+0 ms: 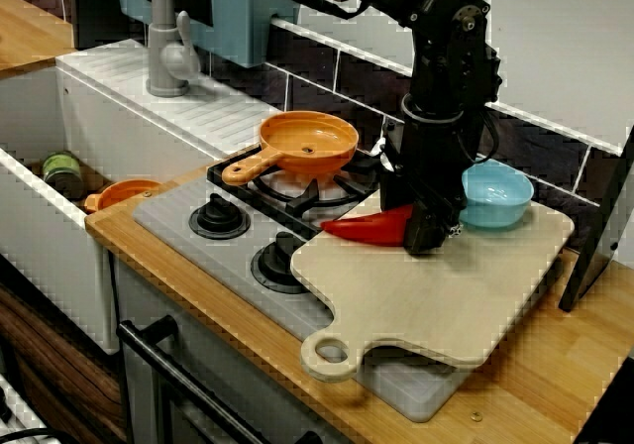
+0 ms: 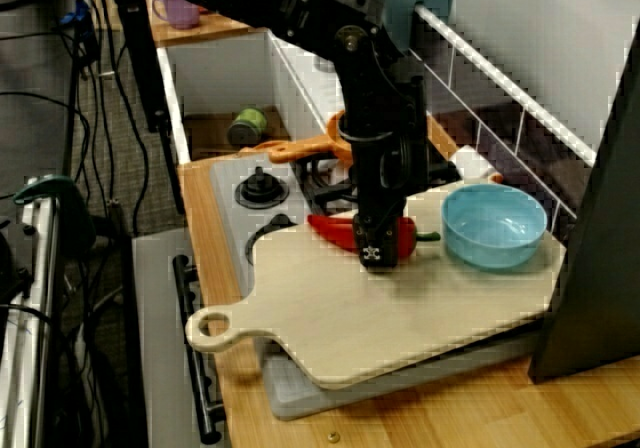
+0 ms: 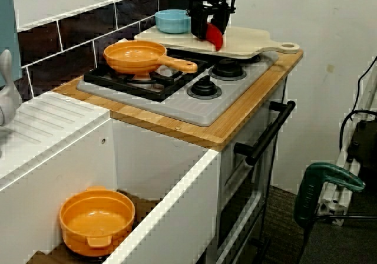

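The red pepper (image 1: 369,228) lies on the pale wooden cutting board (image 1: 436,305), near the board's far left edge in the view from the front. The hand (image 1: 428,236) grips it. It comes straight down from above and is closed around the pepper's thick end. In that view the pointed tip sticks out from the hand toward 9 o'clock. In the view from the right side the red body shows on both sides of the fingers, with a small green stem on the side toward the bowl. Whether the pepper rests on the board or hangs just off it cannot be told.

A light blue bowl (image 1: 495,194) stands on the board at 2 o'clock from the hand, near it but apart. The board's looped handle (image 1: 306,357) points toward 7 o'clock and reaches past the grey hob (image 1: 168,216) that carries the board. An orange frying pan (image 1: 307,139) sits on the back burner at 10 o'clock from the hand. The hob is set in a wooden countertop (image 1: 555,365). At 9 o'clock lies a white sink (image 1: 50,236), holding an orange bowl (image 3: 97,220) and a green can (image 1: 62,171).
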Motion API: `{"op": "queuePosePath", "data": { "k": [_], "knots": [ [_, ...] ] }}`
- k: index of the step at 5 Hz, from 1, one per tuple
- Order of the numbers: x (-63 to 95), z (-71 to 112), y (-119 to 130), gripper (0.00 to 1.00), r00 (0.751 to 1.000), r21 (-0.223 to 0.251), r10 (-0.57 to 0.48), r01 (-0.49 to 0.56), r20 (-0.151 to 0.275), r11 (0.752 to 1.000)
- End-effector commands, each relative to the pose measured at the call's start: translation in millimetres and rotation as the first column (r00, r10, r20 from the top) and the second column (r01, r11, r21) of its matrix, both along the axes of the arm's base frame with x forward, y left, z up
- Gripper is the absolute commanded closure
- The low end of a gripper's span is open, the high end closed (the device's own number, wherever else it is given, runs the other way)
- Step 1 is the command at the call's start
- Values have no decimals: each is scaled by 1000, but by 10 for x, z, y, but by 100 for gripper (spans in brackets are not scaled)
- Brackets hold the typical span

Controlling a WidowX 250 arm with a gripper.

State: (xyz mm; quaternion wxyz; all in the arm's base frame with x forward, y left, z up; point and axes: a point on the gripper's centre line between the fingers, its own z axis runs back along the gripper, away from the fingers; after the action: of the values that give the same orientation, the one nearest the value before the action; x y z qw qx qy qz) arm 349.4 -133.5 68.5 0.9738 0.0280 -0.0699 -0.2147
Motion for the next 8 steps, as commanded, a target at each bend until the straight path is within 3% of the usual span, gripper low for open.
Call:
{"op": "queuePosePath", "data": {
  "k": [1, 3, 4, 5, 6, 8],
  "knots": [
    [48, 337, 60, 100, 999, -32, 23, -22, 27, 999],
    [157, 651, 324, 100, 992, -76, 117, -114, 37, 991],
    [272, 709, 509, 100, 987, -49, 159, -158, 29, 986],
    [376, 768, 774, 100, 975, -28, 215, -214, 49, 977],
    [416, 757, 1038, 100, 962, -18, 268, -267, 54, 963],
    [387, 492, 1435, 100, 959, 60, 283, -284, 34, 957]
  ]
}}
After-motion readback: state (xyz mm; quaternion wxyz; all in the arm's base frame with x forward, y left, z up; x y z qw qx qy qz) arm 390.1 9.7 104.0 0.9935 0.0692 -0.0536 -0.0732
